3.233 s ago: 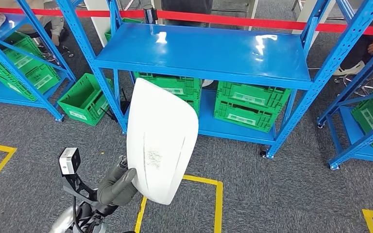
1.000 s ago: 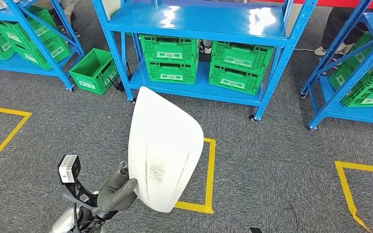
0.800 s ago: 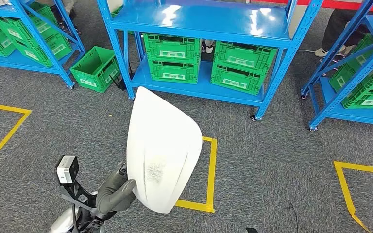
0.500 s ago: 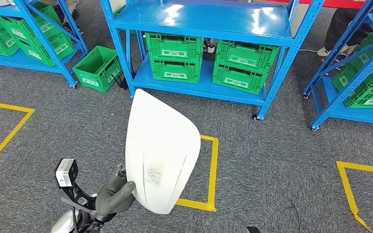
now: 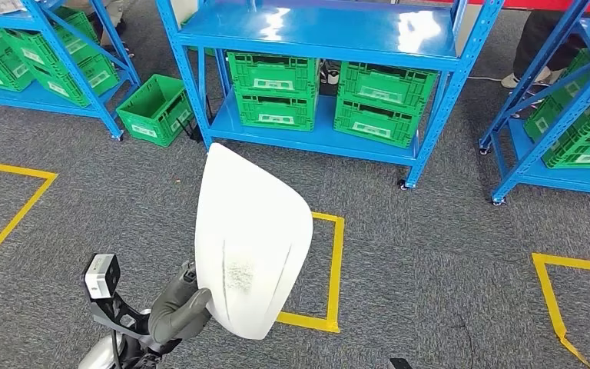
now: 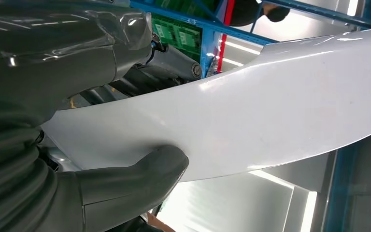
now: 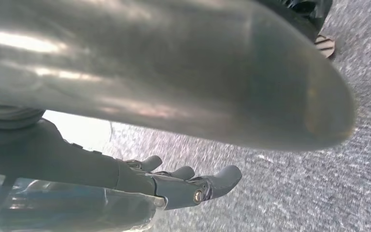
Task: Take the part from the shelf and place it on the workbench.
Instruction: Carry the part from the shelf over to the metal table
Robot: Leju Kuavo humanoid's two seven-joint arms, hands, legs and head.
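The floor (image 5: 445, 254) is grey carpet marked with yellow tape squares (image 5: 333, 265), one near the middle, one at the left (image 5: 15, 211) and one at the right (image 5: 553, 300). A blue metal rack (image 5: 330, 34) stands ahead, its top shelf bare and glossy with bright reflections of overhead light. Its lower shelf carries green plastic crates (image 5: 273, 92) stacked in two piles side by side. Another green crate (image 5: 154, 111) sits tilted on the floor just beside the rack's left post. More blue racks with green crates stand at the far left (image 5: 42, 69) and far right (image 5: 576, 115). A person's shoe (image 5: 513, 80) shows behind.
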